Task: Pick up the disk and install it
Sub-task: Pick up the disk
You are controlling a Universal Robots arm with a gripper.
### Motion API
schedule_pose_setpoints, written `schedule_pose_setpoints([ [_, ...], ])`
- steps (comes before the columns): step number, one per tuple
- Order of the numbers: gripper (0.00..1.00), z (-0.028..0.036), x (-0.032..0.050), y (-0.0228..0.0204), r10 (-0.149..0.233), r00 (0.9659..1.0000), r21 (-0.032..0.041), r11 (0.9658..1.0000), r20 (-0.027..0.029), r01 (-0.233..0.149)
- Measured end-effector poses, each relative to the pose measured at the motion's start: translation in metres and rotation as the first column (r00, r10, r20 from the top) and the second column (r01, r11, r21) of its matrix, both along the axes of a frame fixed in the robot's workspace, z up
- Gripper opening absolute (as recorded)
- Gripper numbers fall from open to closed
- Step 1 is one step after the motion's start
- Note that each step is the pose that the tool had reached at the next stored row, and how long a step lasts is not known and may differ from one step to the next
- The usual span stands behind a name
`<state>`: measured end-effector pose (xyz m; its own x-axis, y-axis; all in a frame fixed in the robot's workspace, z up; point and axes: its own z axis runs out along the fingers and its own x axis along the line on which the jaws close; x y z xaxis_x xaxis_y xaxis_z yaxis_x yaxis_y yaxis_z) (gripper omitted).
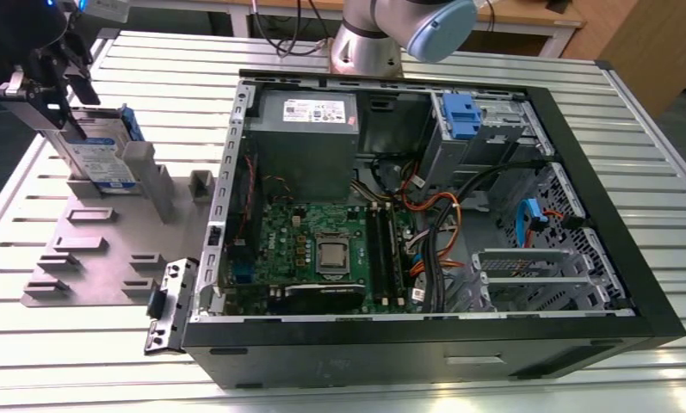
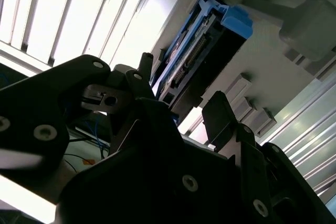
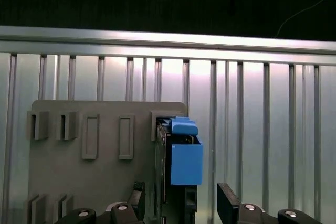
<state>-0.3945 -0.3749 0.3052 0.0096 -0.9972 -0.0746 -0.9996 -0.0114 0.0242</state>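
Robotics workshop: 1 slotted metal table (image 1: 630,120), on which 1 opened computer tower (image 1: 435,215) and 1 robot arm (image 1: 372,43) are set.

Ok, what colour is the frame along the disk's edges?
Blue: the frame on the disk shows best in the first wrist view.

Flat silver hard-drive disk (image 1: 95,159), exterior view's upper left: white-and-blue label, blue plastic frame. Slotted plastic fixture plate (image 1: 101,249): plain grey. Ribbed metal tabletop (image 1: 641,129): silver stripes. Open computer case (image 1: 435,353): black. Motherboard (image 1: 319,249): green.
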Motion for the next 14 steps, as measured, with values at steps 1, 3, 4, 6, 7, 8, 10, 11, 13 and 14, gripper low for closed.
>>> schedule_pose_setpoints([
  [1,0.65,0.0,0.0,0.0,0.0,1.0,0.0,1.0,0.0,0.0],
  [3,0.65,0.0002,0.0,0.0,0.0,1.0,-0.0003,1.0,-0.0005,0.0],
  [4,0.65,0.0002,0.0,0.0,0.0,1.0,-0.0005,1.0,-0.0005,0.0],
  [6,0.65,0.0002,0.0001,0.0,0.0,1.0,-0.0023,1.0,-0.0006,0.0],
  [7,0.65,0.0003,0.0001,0.0001,0.0,1.0,-0.0069,1.0,-0.0008,0.0],
  [8,0.65,0.0003,0.0001,0.0001,0.0,1.0,-0.0081,1.0,-0.0007,0.0],
  [10,0.65,0.0003,0.0,0.0001,0.0,1.0,-0.0085,1.0,-0.0007,0.0],
  [11,0.65,0.0002,0.0,0.0001,0.0,1.0,-0.0088,1.0,-0.0006,0.0],
  [13,0.65,0.0002,0.0,0.0001,0.0,1.0,-0.0092,1.0,-0.0006,0.0],
  [14,0.65,0.0003,0.0,0.0001,0.0,1.0,-0.0092,1.0,-0.0006,0.0],
])
